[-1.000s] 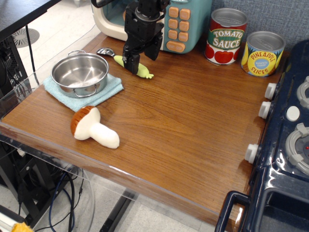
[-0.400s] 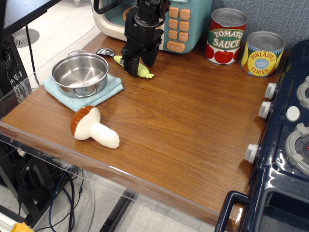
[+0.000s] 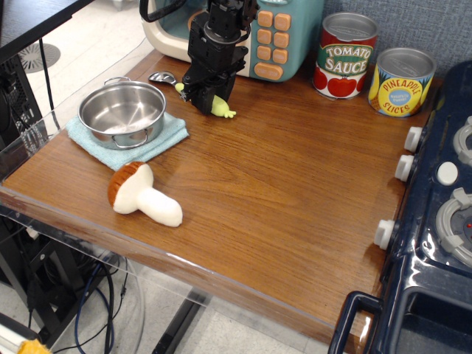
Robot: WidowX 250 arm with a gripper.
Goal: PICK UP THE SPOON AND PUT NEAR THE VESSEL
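The spoon (image 3: 220, 110) lies on the wooden table behind the steel vessel (image 3: 122, 112). Its shiny bowl (image 3: 161, 77) shows at the left and its pale yellow-green nubby handle tip at the right. My black gripper (image 3: 203, 97) is down over the middle of the handle with its fingers closed around it, hiding that part. The vessel stands on a light blue cloth (image 3: 158, 139) to the front left of the gripper.
A plush mushroom (image 3: 141, 193) lies near the table's front edge. A teal toy appliance (image 3: 284, 33) stands behind the gripper. A tomato sauce can (image 3: 346, 55) and a pineapple can (image 3: 400, 81) stand at the back right. A dark toy stove (image 3: 442, 214) fills the right side.
My gripper has lowered onto the spoon's handle and its fingers have closed from open to shut around it. The spoon has stayed in place.
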